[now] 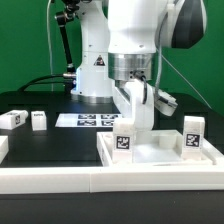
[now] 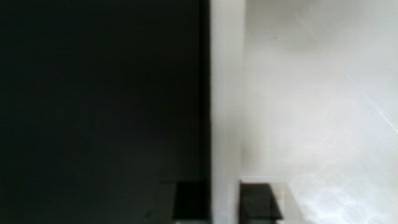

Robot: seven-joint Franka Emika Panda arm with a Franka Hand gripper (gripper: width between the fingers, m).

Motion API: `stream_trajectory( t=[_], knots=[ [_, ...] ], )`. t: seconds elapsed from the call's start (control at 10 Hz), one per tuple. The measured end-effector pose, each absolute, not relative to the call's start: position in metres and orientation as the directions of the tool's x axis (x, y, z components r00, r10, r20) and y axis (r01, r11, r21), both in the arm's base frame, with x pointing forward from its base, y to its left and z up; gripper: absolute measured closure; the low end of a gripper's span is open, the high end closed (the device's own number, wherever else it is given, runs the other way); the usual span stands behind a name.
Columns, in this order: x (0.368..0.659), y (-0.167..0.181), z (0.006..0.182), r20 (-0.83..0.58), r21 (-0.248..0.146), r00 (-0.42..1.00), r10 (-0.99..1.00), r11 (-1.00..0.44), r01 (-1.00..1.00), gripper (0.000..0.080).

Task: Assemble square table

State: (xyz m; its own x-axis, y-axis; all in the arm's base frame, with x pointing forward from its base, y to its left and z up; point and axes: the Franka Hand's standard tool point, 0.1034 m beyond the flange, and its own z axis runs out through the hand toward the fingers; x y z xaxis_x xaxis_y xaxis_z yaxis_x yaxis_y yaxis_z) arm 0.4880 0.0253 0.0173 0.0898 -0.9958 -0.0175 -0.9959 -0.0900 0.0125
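— Looking at the gripper [image 2: 226,203] first: is it closed on something?

— Yes. You see in the wrist view two dark fingers [image 2: 192,202], and between them one thin white wall. It is the edge wall of the tabletop [image 1: 160,153], so the jaws are clamped on it.

— Where is the tabletop?

— It lies flat on the black table [image 1: 40,100], just behind the long white rail [image 1: 90,182], toward the exterior view's right.

— How many legs do you count?

— Two lie on the table at the exterior view's left, well apart from the tabletop: a first leg [image 1: 14,120] and, just beside it, a second leg [image 1: 38,119]. Two more tagged white pieces stand upright at the tabletop: a left upright piece [image 1: 124,138] in front of the gripper and a right upright piece [image 1: 192,132]. I cannot tell if they are fixed.

— And the marker board [image 1: 88,121]?

— One, flat, behind, at the arm's base.
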Motion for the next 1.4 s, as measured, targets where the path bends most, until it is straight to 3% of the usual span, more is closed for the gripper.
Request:
stream_trajectory(
  t=[0.7,1.2,1.4],
  knots=[
    [0.487,0.020,0.018,-0.016,0.016,0.137,-0.990,-0.137,-0.990,0.0738],
    [0.481,-0.042,0.023,-0.018,0.016,0.584,-0.812,-0.584,-0.811,0.0738],
    [0.480,-0.043,0.023,-0.020,0.015,0.677,-0.736,-0.677,-0.735,0.0738]
  ],
)
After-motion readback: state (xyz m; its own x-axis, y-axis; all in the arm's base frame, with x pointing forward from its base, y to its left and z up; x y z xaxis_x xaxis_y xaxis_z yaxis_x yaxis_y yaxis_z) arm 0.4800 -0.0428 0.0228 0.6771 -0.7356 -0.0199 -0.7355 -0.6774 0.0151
